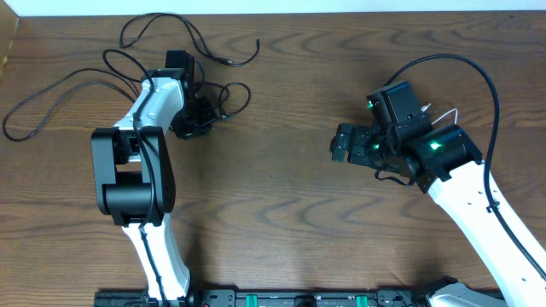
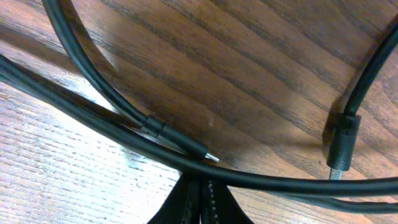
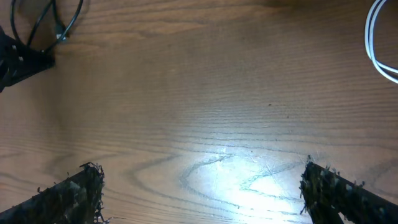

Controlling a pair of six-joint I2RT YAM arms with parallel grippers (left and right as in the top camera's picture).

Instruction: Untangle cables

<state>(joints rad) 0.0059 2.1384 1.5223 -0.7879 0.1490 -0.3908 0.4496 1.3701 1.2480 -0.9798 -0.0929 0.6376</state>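
Wooden table [image 1: 299,222] beneath; my left gripper [image 2: 200,185] is clenched against a black cable [image 2: 81,114], hold unclear. I'd lift slowly, freeing the plug [image 2: 189,147] just ahead. Right gripper [image 3: 202,183] gapes, empty.

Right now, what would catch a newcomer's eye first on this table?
Black cables sprawl in loose loops over the far-left corner of the table, with the left gripper shut and low among them. On the other side the right gripper hangs wide open over bare wood, a white cable looping beside its arm.
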